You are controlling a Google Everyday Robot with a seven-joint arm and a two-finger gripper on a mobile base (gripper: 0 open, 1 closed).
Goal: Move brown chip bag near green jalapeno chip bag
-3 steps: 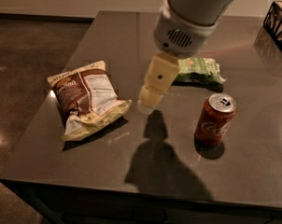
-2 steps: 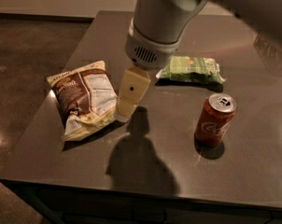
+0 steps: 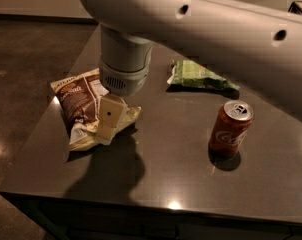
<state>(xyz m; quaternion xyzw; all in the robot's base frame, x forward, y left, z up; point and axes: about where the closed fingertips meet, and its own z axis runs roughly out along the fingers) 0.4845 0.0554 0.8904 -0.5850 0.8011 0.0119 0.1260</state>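
Counter [image 3: 166,176] is carrying everything, and its left edge is the first risk: a push instead of a lift is likely sending the bag that way. Arm [image 3: 216,24] is spanning the top of the view and passing over the far items, so a low sweep to the right is risking a knock. Brown chip bag [image 3: 76,101] is lying at the counter's left, well apart from the green jalapeno chip bag [image 3: 196,75] at the back middle. It's puffy and crinkly, so a grab on the right edge alone is probably slipping or tearing loose. Soda can [image 3: 230,129] is standing at front right, near the carry path, and tipping it is the next worry. Gripper [image 3: 108,121] is hanging over the brown bag's right edge, low, possibly touching. I can't tell whether it's open or closed. Versus a second ago: the arm is swinging left, away from the green bag and onto the brown one, and dropping lower. Both bags and the can are sitting where they were.
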